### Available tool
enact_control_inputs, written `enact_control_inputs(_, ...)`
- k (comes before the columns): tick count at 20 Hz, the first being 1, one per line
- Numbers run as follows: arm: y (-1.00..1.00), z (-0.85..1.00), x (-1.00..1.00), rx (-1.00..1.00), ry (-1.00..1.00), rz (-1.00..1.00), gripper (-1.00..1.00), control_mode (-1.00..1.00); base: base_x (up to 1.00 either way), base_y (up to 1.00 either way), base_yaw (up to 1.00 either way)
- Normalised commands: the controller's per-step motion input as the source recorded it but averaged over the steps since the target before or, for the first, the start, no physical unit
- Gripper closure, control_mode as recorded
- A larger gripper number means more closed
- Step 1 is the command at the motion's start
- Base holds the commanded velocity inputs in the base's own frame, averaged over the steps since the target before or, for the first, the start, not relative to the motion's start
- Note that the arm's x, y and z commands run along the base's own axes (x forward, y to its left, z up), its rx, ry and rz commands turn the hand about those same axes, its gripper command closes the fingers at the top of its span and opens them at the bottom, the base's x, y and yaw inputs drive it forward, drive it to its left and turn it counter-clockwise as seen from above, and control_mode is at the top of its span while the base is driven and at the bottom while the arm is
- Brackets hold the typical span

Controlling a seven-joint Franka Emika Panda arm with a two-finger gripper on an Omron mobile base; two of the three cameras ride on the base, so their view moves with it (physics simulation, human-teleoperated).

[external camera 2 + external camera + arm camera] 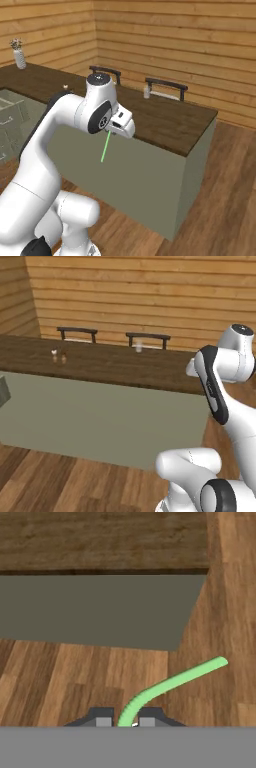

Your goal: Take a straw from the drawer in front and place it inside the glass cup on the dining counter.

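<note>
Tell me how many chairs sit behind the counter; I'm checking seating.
2. One chair is behind the counter's far edge toward the left, the other chair right of it, behind the cup. Only their backrests show.

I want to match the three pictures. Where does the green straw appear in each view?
Left base view: I cannot find the straw; the arm's white links fill the right side.
Right base view: the straw hangs below the pincer, left of centre, in front of the counter's green side.
Hand view: the straw rises between the fingertips at the bottom and bends right over the floor.
Shared landmark: the dining counter, with its dark wood top.
</note>
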Motion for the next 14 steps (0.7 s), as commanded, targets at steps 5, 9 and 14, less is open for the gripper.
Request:
enact_control_inputs(5, 0.00, 0.00, 0.00, 0.00, 0.00, 0.00, 1.00, 1.00, 0.38, -1.00, 0.00)
enact_control_inputs(9, 0.00, 0.00, 0.00, 0.00, 0.00, 0.00, 1.00, 1.00, 0.50, -1.00, 0.00)
enact_control_inputs(14, 0.00, 0.00, 0.00, 0.00, 0.00, 0.00, 1.00, 1.00, 0.32, -1.00, 0.03)
